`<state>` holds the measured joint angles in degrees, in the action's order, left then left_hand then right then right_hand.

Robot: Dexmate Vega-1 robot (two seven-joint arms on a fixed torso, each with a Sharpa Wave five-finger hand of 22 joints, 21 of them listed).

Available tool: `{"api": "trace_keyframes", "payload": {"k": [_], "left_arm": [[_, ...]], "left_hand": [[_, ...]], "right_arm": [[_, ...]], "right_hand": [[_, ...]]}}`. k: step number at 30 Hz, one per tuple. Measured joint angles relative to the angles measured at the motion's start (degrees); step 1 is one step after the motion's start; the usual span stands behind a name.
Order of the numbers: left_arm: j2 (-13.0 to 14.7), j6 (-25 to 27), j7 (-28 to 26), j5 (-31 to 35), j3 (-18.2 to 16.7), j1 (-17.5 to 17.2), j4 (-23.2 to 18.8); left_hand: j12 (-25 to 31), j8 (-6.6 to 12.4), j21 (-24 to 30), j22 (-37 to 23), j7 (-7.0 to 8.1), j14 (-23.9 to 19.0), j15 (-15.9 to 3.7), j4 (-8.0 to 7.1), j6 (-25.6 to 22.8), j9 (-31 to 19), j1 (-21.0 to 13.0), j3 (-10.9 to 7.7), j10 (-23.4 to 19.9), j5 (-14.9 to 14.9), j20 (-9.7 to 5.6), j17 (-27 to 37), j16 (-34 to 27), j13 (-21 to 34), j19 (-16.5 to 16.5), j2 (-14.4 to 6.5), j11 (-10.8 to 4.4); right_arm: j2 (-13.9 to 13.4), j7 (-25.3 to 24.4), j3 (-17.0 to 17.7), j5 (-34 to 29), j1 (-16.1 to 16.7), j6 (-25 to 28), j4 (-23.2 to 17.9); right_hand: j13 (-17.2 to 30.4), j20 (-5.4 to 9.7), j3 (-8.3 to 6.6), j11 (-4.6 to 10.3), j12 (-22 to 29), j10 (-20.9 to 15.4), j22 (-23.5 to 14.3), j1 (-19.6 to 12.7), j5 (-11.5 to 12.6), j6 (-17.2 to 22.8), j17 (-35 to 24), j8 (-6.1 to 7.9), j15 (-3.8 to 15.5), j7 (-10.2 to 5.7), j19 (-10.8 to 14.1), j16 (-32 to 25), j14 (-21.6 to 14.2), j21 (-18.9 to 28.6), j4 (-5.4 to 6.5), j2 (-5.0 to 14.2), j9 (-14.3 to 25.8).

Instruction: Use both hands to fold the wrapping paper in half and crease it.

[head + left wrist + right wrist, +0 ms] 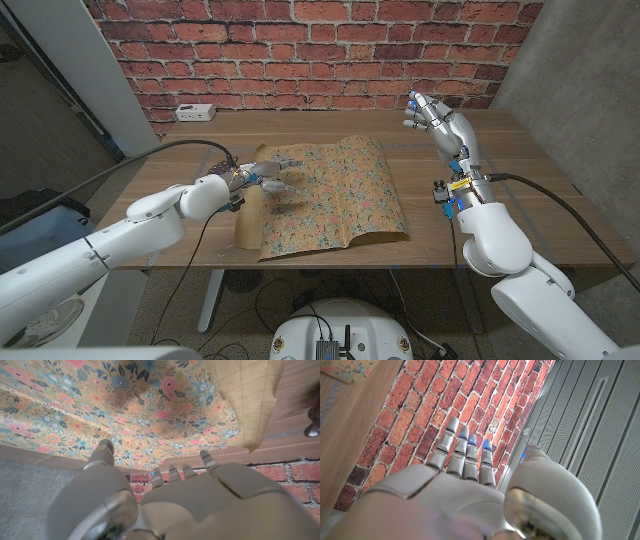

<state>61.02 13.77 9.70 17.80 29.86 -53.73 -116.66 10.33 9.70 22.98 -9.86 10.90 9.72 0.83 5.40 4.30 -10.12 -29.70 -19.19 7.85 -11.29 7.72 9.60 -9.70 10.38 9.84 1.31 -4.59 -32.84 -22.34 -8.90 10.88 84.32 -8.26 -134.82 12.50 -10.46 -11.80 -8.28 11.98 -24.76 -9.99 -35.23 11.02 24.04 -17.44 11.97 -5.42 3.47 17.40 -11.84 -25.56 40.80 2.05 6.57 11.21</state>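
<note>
Head view: floral paper (335, 195) lies open on table (520, 190).
Left hand (265, 172): over paper, fingers apart, holding nothing.
Right hand (440, 125): raised, fingers apart, holding nothing.

Wrapping paper (325, 195) — thin matt sheet, printed face a dense flower pattern on tan; the underside, seen in the left wrist view, is plain pale tan with a faint ruled grid. Surface rippled, not crisp.

Table (520, 190): wood-grain top, mid brown, smooth with a low sheen.

Left hand (262, 173) and right hand (440, 125) — pale grey metallic-looking shells, smooth, softly glossy. Arm covers (140, 225) look like white plastic, glossy.

Wall (330, 50) at the far side: rough red brick, matt, pale mortar lines.

Cables (560, 200): black, smooth rubbery sheath.
</note>
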Motion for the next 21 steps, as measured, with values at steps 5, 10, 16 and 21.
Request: {"api": "trace_keyframes", "payload": {"k": [5,10,16,21], "left_arm": [[-0.39,2.55,3.33,2.53,2.35,1.52,-0.72],[-0.65,4.01,5.23,4.19,3.96,2.5,-1.26],[-0.88,6.76,8.33,7.24,5.79,3.6,-2.12],[-1.18,8.69,10.71,9.4,7.21,4.65,-2.58]], "left_hand": [[0.0,0.0,-1.13,0.0,-0.52,0.11,0.52,-0.18,2.02,0.0,0.61,0.66,1.75,0.0,0.17,0.16,0.0,0.0,0.01,0.19,0.39],[0.0,0.0,-1.8,0.0,-0.78,0.18,1.05,0.12,2.85,0.0,0.82,1.17,1.97,-0.37,0.7,0.16,0.0,0.0,-0.09,0.39,0.62],[0.0,0.0,-2.23,-0.16,-1.19,0.1,1.13,0.37,4.24,-0.01,0.8,1.69,2.16,-0.67,0.89,0.15,0.0,0.01,0.12,0.41,0.81],[0.0,0.0,-2.22,-0.15,-1.68,0.1,1.13,0.68,4.74,-0.01,0.03,2.0,1.83,-1.05,0.89,0.15,0.0,0.01,0.11,1.19,1.76]], "right_arm": [[0.06,0.14,-0.02,0.0,0.2,-0.51,0.14],[0.09,0.34,-0.02,0.08,0.35,-0.9,0.22],[0.2,0.55,-0.01,0.23,0.58,-1.64,0.52],[0.38,0.61,0.0,0.23,0.83,-2.4,0.72]], "right_hand": [[0.0,0.0,0.0,0.0,0.0,0.0,0.0,0.01,0.0,0.0,0.0,0.0,0.0,0.0,0.0,0.0,0.0,0.0,0.0,0.01,0.0],[0.0,0.0,0.0,-0.02,0.0,-0.02,0.0,0.31,0.0,0.0,0.0,0.0,0.0,0.0,0.0,0.0,-0.01,-0.44,0.0,0.31,0.0],[0.01,0.0,0.0,-0.21,0.0,-0.22,0.0,0.55,0.0,0.0,0.09,0.0,0.0,0.0,0.0,-0.25,-0.01,-0.43,0.0,0.07,0.0],[0.1,0.0,-0.25,-0.53,0.0,-0.53,0.0,0.72,0.0,0.0,0.17,0.0,0.0,0.0,0.0,-0.42,-0.01,-0.43,-0.25,0.25,0.0]]}}
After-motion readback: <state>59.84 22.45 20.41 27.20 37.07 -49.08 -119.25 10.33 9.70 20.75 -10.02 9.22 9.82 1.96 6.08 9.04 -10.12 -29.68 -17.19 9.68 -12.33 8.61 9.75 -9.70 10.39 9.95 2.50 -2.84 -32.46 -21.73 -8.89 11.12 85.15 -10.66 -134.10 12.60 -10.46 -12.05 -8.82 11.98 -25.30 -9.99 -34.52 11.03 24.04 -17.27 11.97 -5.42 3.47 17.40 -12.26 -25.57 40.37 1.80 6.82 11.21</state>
